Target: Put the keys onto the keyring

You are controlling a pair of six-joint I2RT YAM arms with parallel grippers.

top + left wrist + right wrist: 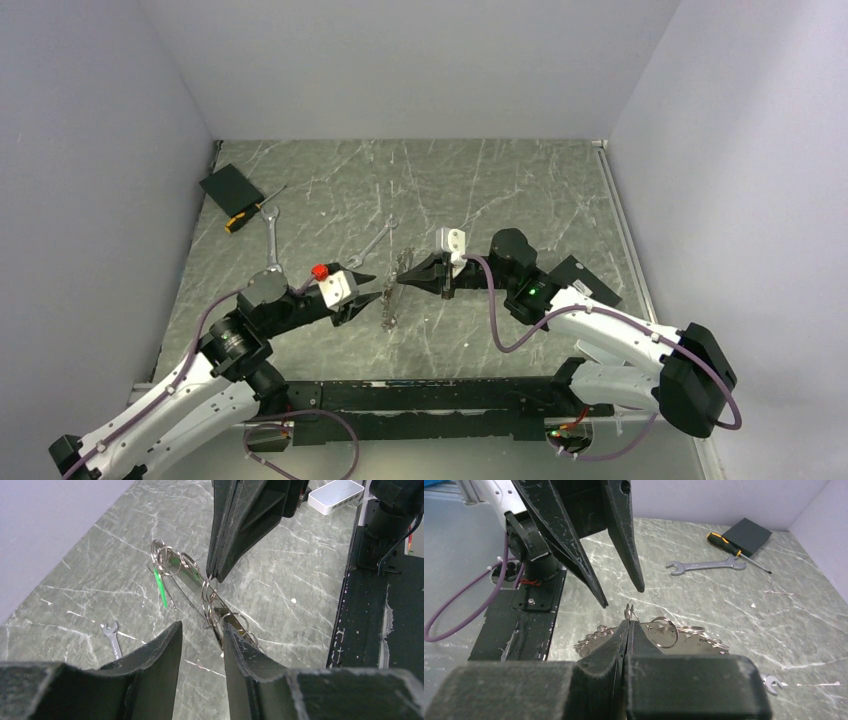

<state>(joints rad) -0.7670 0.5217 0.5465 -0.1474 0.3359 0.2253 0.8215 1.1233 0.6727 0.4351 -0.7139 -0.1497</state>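
Keyring (200, 587) hangs above bench (300, 580) from right jaws' tips. Right gripper (629, 622): jaws closed, nipping one small ring. Left gripper (202, 626): jaws partly apart, just short of keyring; nothing between them. Green key (161, 587) near right tips; other keys indistinguishable.

The desk (500, 190) is grey-green with white streaks. The keyring (207, 600) is silvery. One key (161, 587) is green.
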